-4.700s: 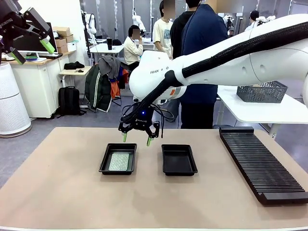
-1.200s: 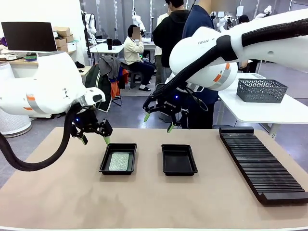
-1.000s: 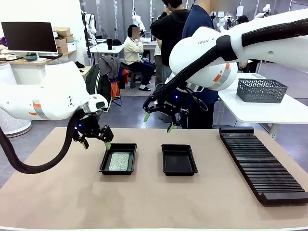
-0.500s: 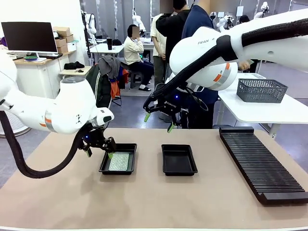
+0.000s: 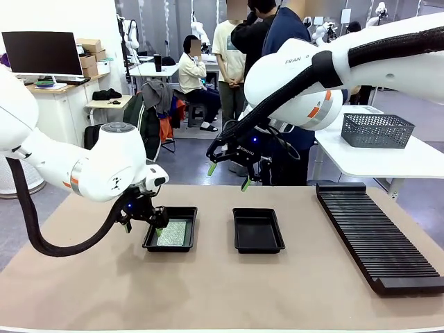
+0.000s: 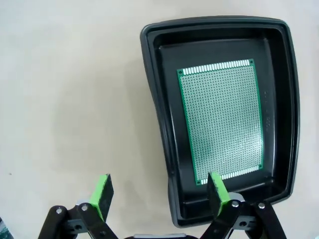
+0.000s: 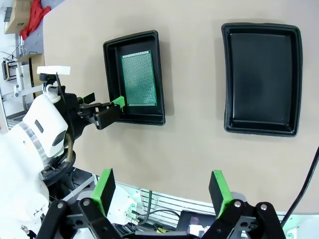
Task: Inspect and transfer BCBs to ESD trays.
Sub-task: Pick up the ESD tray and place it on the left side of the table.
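Two black ESD trays lie side by side on the tan table. The left tray (image 5: 149,240) holds one pale-green BCB (image 5: 173,232); the right tray (image 5: 258,229) is bare. My left gripper (image 5: 143,227) hangs open and low at the left tray's outer rim. In the left wrist view, the gripper (image 6: 159,191) straddles the tray's rim (image 6: 155,99), one finger over the table, the other over the corner of the BCB (image 6: 222,127). My right gripper (image 5: 228,176) is open, high above the table's far edge. From its wrist I see my right gripper (image 7: 162,191), both trays (image 7: 112,84) (image 7: 261,79) and the BCB (image 7: 139,79).
A long black ribbed rack (image 5: 378,236) lies along the table's right side. A wire basket (image 5: 378,130) stands on a white side table behind it. A person (image 5: 291,41) stands at the far side, others farther back. Bare table lies in front of the trays.
My left arm has swung down and to the right, bringing its open gripper to the left tray's rim. My right gripper rose from over the left tray earlier and now holds still.
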Motion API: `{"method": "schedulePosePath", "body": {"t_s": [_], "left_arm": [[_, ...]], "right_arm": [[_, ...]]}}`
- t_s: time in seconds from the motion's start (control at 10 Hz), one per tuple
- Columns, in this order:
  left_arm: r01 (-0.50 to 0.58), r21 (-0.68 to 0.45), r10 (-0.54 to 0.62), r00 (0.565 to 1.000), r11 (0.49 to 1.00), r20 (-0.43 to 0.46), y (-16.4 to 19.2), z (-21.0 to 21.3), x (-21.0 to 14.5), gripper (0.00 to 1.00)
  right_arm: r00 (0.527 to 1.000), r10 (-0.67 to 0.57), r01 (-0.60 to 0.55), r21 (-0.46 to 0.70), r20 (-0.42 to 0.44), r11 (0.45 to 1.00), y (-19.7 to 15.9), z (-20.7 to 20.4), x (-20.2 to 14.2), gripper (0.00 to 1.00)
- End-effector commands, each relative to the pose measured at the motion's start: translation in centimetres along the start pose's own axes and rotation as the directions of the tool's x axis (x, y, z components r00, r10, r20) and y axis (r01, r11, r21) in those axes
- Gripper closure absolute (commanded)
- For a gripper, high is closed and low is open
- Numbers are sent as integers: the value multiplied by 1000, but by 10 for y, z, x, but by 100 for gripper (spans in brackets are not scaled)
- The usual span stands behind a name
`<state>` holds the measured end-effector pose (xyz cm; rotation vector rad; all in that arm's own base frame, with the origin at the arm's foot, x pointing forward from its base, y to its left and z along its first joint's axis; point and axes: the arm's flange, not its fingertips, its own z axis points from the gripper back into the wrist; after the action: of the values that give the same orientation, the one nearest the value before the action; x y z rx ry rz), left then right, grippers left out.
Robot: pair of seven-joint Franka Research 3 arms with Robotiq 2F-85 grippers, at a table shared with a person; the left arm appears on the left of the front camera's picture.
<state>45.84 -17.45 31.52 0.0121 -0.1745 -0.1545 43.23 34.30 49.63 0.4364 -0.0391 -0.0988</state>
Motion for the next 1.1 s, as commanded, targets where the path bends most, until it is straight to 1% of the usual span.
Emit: {"method": "schedulePosePath", "body": {"t_s": [0.0, 0.3, 0.4, 0.5, 0.6, 0.7, 1.0], "left_arm": [[-57, 25, 57, 998, 998, 22, -7, -10, 8, 0], [-83, 12, 83, 996, 996, 18, -11, -13, 11, 0], [-101, -1, 101, 995, 995, 20, -12, -13, 13, 4], [-104, 6, 104, 994, 995, 20, -12, -13, 14, 5], [-110, 11, 110, 994, 994, 26, -12, -13, 15, 9], [-117, 19, 116, 993, 993, 31, -12, -13, 16, 10], [-121, 13, 120, 992, 993, 41, -13, -12, 19, 22]], "right_arm": [[1000, 7, -7, -16, 5, 1000, 1, 0, 1, 0], [1000, 7, -7, -16, 5, 1000, 1, 0, 1, 0], [1000, 7, -7, -16, 5, 1000, 1, 0, 1, 0], [1000, 7, -7, -16, 5, 1000, 1, 0, 1, 0], [1000, 7, -7, -16, 5, 1000, 1, 0, 1, 0], [1000, 7, -7, -16, 5, 1000, 1, 0, 1, 0], [1000, 7, -7, -16, 5, 1000, 1, 0, 1, 0]]}}
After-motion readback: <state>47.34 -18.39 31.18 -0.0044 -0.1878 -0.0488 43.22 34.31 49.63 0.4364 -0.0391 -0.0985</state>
